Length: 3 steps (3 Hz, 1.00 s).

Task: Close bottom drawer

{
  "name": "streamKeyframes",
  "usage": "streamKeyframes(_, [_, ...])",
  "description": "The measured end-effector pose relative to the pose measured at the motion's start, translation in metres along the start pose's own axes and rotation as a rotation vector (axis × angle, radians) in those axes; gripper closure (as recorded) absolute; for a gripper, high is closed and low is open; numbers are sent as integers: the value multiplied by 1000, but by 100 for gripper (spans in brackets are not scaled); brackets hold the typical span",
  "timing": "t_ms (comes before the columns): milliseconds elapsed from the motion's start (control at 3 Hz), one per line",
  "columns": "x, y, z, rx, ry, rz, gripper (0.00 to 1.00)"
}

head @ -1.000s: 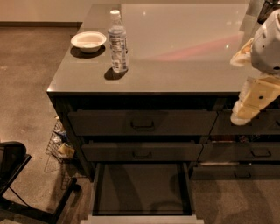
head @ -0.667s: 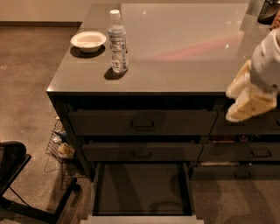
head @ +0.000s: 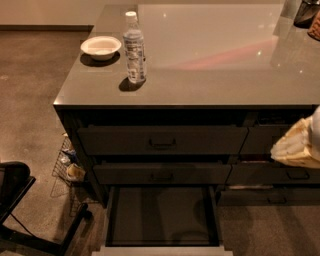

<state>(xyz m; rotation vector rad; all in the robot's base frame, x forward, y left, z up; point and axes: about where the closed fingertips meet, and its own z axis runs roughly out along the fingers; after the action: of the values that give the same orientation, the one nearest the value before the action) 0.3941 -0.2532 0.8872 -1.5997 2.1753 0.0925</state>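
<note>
The bottom drawer (head: pixel 160 215) is the lowest of three wide dark grey drawers. It stands pulled far out toward me, its dark box interior showing and its front edge along the bottom of the camera view. The two wide drawers above it (head: pixel 162 141) (head: pixel 162 173) are shut. My gripper (head: pixel 299 146) shows only as a pale cream shape at the right edge, level with the upper drawers of the right-hand stack. It is well to the right of and above the open drawer, apart from it.
The grey counter top (head: pixel 215 65) holds a white bowl (head: pixel 101 47) and a water bottle (head: pixel 134 48) near its left corner. Dark objects (head: pixel 305 12) stand at the far right. A wire basket (head: pixel 67 165) and a black chair base (head: pixel 20 210) are on the floor at left.
My gripper has moved down and to the right, from beside the counter's edge to the right edge of the view. The bottom drawer has stayed open.
</note>
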Motion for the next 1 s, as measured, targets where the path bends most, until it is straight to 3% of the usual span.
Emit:
streamKeyframes(333, [32, 0, 13, -42, -7, 48, 100])
streamKeyframes(667, [37, 3, 16, -64, -1, 55, 100])
streamKeyframes(1000, [36, 6, 32, -40, -4, 47, 100])
